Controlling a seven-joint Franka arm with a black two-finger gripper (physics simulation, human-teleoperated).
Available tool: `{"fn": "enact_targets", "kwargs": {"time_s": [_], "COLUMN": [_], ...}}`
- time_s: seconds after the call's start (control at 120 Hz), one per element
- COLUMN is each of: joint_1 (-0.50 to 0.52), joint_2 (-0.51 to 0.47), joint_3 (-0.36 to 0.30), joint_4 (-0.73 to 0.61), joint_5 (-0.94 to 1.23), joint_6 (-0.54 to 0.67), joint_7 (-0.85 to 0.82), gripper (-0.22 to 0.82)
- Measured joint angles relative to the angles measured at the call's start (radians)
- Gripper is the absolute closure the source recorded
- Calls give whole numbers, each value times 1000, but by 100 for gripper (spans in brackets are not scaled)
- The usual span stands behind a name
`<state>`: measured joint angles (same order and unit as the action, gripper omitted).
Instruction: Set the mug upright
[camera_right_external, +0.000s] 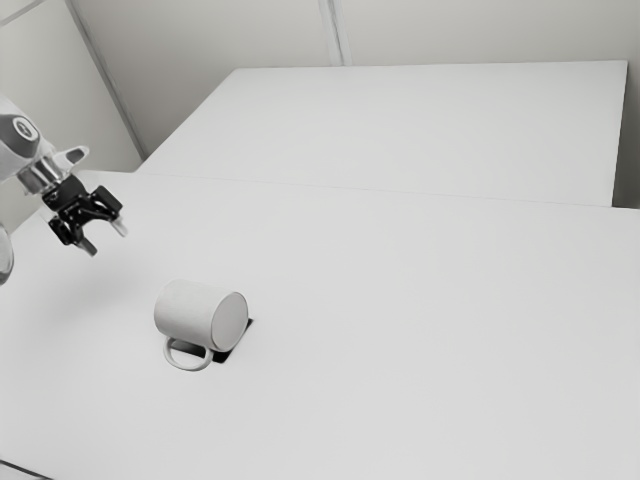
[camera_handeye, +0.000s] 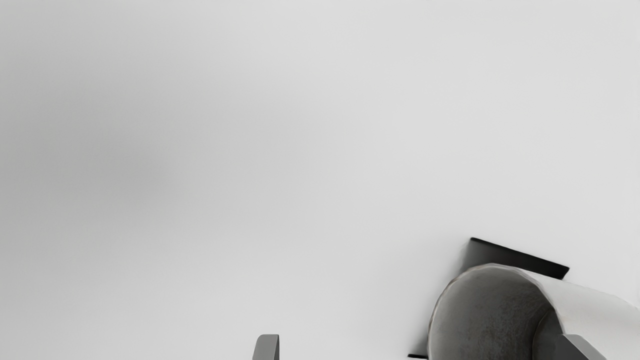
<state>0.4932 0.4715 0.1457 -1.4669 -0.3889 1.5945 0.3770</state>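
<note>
The black gripper (camera_right_external: 106, 240) hangs above the table at the exterior view's left, open, with nothing between its fingers. Lower and farther to the exterior view's right, the white mug (camera_right_external: 188, 312) lies on its side, its flat base facing the exterior view's right and its handle toward the near side. In the wrist view the fingertips of the gripper (camera_handeye: 420, 347) stand wide apart, and one overlaps the mug (camera_handeye: 595, 305), whose open mouth faces the hand's side. The handle is hidden there.
A flat black piece (camera_right_external: 236, 342) lies under the mug on the white table (camera_right_external: 420, 350). Behind, a raised white surface or panel (camera_right_external: 420, 130) spans the back. A dark cable (camera_right_external: 22, 469) crosses the near corner at the exterior view's left.
</note>
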Motion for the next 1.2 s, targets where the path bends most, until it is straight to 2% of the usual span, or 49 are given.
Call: {"fn": "enact_targets", "kwargs": {"time_s": [0.158,0.425,0.817,1.083,1.133,1.2], "joint_1": [5,10,-10,-31,-31,-35], "joint_2": [16,24,23,23,23,23], "joint_3": [-1,0,-9,-18,-18,-18], "joint_4": [-28,-177,-328,-342,-342,-341], "joint_5": [-121,-314,-463,-510,-514,-516], "joint_6": [-12,-79,-120,-134,-135,-137], "joint_7": [77,143,147,128,125,118], "gripper": [0,0,0,0,4,19]}}
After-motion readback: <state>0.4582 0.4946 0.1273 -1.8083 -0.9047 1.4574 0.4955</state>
